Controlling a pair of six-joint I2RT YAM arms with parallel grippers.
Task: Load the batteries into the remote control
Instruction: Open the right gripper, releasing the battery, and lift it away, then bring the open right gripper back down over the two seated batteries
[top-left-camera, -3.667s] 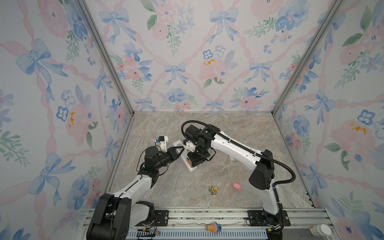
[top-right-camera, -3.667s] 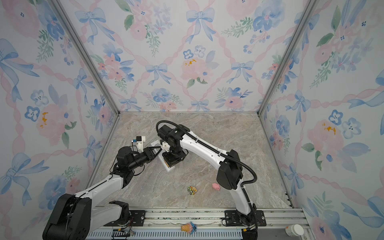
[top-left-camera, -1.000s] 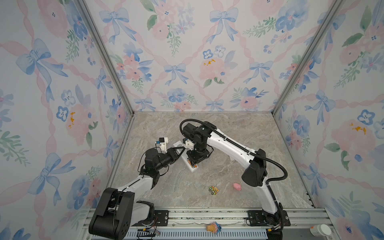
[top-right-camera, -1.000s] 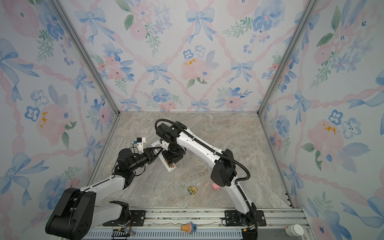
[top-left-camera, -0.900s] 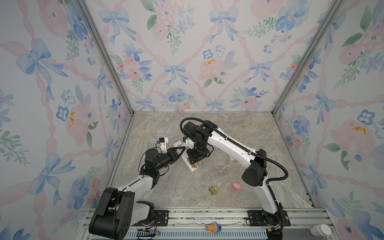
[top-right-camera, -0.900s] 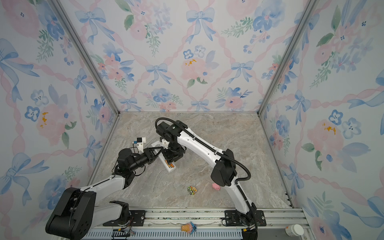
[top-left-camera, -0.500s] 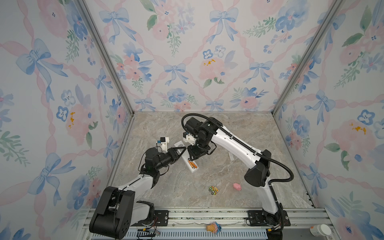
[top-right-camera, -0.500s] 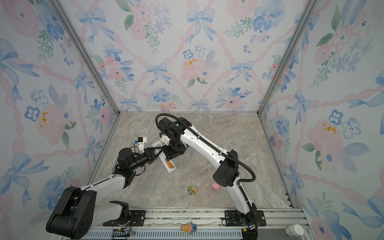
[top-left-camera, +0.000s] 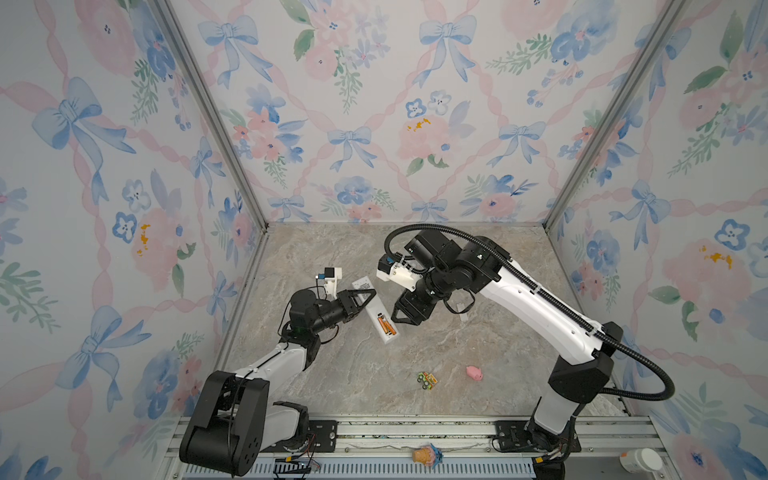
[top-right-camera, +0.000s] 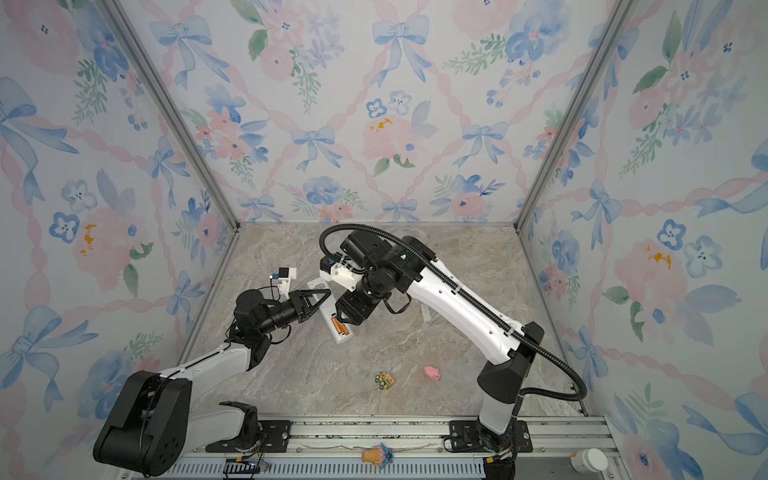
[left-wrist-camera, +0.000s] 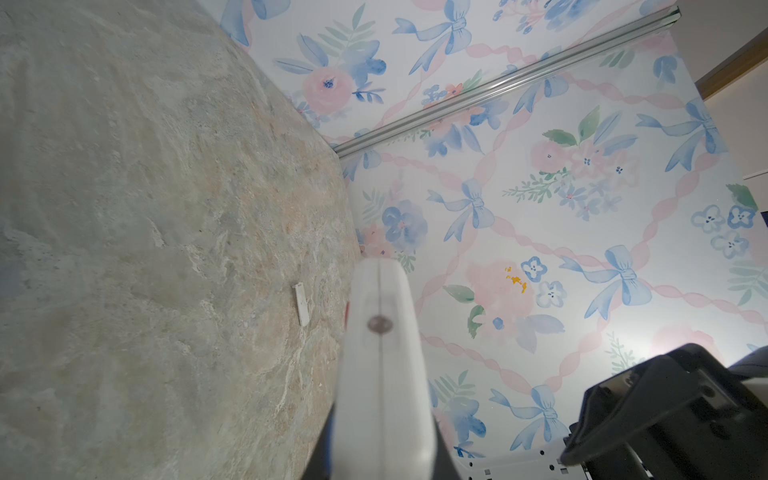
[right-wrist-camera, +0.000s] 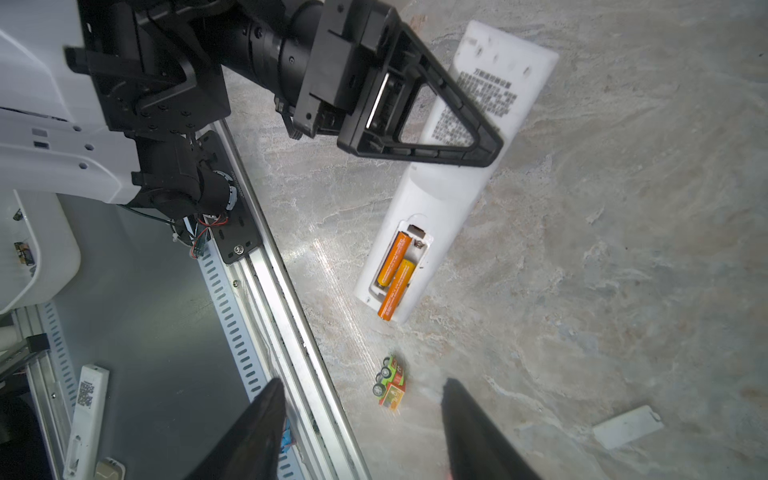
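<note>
The white remote control (top-left-camera: 388, 337) (top-right-camera: 343, 338) (right-wrist-camera: 449, 183) is held back up above the marble table with its battery bay uncovered. Both orange batteries (top-left-camera: 384, 323) (top-right-camera: 340, 325) (right-wrist-camera: 395, 259) lie side by side in the bay. The outer battery (right-wrist-camera: 397, 289) pokes past the bay's rim at the remote's end. My left gripper (top-left-camera: 373, 293) (top-right-camera: 328, 293) is shut on the remote's printed far half. In the left wrist view the remote (left-wrist-camera: 382, 374) fills the space between the jaws. My right gripper (top-left-camera: 401, 318) (top-right-camera: 343, 318) (right-wrist-camera: 361, 388) hovers open and empty just right of the bay.
The small white cover piece (top-left-camera: 462, 311) (top-right-camera: 426, 312) (left-wrist-camera: 302, 304) (right-wrist-camera: 627, 426) lies right of the remote, under the right arm. A green and orange toy car (top-left-camera: 427, 379) (right-wrist-camera: 390, 384) and a pink pig toy (top-left-camera: 473, 372) sit nearer the front rail.
My right gripper has lifted off the remote's bay, drawn back to the right and opened. The batteries now show in the bay. The left gripper keeps its hold.
</note>
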